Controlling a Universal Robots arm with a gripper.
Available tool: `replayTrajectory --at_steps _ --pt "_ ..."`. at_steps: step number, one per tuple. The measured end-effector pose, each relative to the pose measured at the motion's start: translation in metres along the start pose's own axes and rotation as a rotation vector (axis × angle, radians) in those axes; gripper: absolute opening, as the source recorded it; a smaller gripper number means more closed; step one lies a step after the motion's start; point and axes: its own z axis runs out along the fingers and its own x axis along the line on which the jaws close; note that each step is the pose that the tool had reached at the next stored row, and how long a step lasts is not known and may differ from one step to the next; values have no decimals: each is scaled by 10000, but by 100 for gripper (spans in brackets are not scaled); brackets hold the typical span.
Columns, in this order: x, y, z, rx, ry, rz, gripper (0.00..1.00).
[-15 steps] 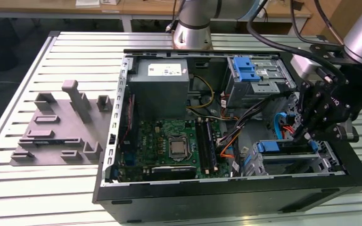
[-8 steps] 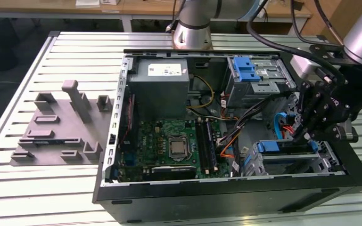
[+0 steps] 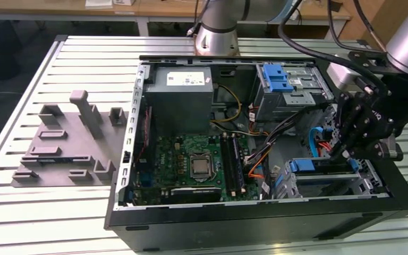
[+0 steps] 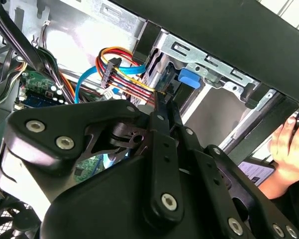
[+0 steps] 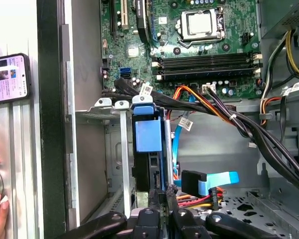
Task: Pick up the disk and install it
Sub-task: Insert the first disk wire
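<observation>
Now, I read the jaws as closed but empty, at the disk [image 5: 150, 149] | it stands edge-on in the drive cage [image 5: 120, 149], lower part hidden behind the gripper [image 5: 161, 201] | cables [image 5: 229, 117] crowd 3 o'clock; case wall [image 5: 52, 124] at 9.

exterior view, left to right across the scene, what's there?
Grey fixture block → power-supply box → blue-latched drive cage → gripper at the disk in its bay.
</observation>
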Motion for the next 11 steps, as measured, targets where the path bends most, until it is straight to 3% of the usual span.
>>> replayTrajectory --at_steps 11 --pt "0 -1 6 2 19 1 16"
